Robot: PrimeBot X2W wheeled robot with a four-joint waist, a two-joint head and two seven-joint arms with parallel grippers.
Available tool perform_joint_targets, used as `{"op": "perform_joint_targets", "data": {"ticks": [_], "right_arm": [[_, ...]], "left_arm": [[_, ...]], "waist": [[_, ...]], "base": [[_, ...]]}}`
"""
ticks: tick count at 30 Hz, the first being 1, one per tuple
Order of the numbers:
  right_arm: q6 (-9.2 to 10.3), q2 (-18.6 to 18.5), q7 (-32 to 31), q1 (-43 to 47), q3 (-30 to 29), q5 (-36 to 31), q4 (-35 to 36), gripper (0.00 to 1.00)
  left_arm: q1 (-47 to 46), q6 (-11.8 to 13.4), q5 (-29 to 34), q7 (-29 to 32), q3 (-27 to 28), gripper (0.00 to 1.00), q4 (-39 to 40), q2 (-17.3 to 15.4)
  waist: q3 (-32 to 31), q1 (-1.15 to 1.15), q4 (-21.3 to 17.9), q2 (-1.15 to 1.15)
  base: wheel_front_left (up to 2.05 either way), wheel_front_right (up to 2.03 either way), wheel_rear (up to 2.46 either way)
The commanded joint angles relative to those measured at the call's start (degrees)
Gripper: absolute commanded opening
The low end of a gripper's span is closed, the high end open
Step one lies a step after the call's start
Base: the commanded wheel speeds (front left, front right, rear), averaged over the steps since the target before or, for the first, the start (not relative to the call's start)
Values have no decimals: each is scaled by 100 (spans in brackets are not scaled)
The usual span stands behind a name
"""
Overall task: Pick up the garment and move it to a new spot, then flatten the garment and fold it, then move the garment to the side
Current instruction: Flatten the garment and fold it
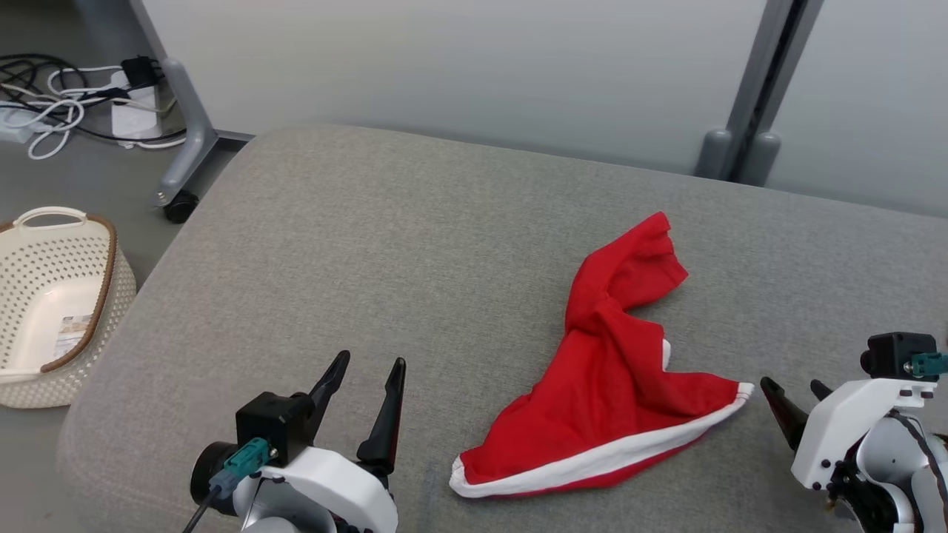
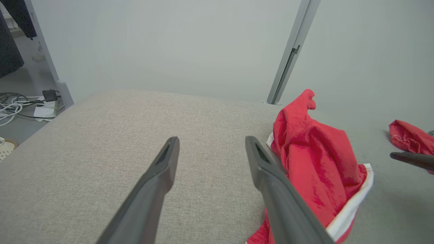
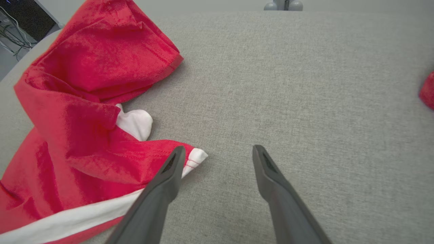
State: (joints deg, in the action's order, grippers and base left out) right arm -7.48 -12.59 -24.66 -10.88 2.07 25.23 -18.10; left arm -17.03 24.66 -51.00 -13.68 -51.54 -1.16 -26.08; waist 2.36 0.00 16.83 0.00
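Note:
A crumpled red garment with a white hem lies on the grey fabric surface, right of centre. It also appears in the left wrist view as the garment and in the right wrist view as the garment. My left gripper stands open and empty to the garment's left; its fingers hover over bare fabric. My right gripper is open and empty just right of the hem's corner. In its own view, the right gripper has its left finger beside the white corner tip.
A cream perforated basket sits on the floor at the left. Cables and a wheeled frame leg lie beyond the far-left corner. A grey post stands behind. Another red cloth lies at the far right.

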Motion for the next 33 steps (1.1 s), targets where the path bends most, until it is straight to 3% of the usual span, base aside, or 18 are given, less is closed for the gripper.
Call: {"op": "perform_joint_targets", "data": {"ticks": [1, 6, 18, 19, 20, 21, 22, 33], "right_arm": [[-5, 42, -178, -51, -41, 96, -84, 100], [-5, 182, -589, -88, -146, 282, -285, 100], [-5, 400, -803, -297, -505, 236, -669, 100], [-5, 411, -776, -327, -498, 243, -671, 77], [-4, 419, -742, -352, -498, 260, -676, 45], [-5, 420, -713, -376, -488, 269, -688, 7], [-5, 415, -679, -398, -473, 267, -691, 0], [-4, 381, 98, -138, -564, 404, -32, 0]], "left_arm": [[76, -49, 24, -65, 103, 100, -74, 47], [199, -267, 116, -139, 281, 100, -278, 246], [215, -581, 363, -150, 546, 100, -568, 460], [208, -599, 385, -151, 566, 100, -585, 474], [203, -615, 389, -146, 577, 100, -607, 483], [195, -633, 410, -146, 588, 100, -627, 493], [192, -642, 428, -146, 604, 100, -642, 500], [316, -701, 488, -139, 630, 100, -710, 430]], "waist": [[36, 0, 204, 0], [93, 0, 421, 0], [341, 0, 549, 0], [366, 0, 545, 0], [384, 0, 538, 0], [397, 0, 528, 0], [403, 0, 511, 0], [143, 0, -157, 0]], "base": [[0, 0, 0], [0, 0, 0], [0, 0, 0], [0, 0, 0], [0, 0, 0], [0, 0, 0], [0, 0, 0], [0, 0, 0]]}}
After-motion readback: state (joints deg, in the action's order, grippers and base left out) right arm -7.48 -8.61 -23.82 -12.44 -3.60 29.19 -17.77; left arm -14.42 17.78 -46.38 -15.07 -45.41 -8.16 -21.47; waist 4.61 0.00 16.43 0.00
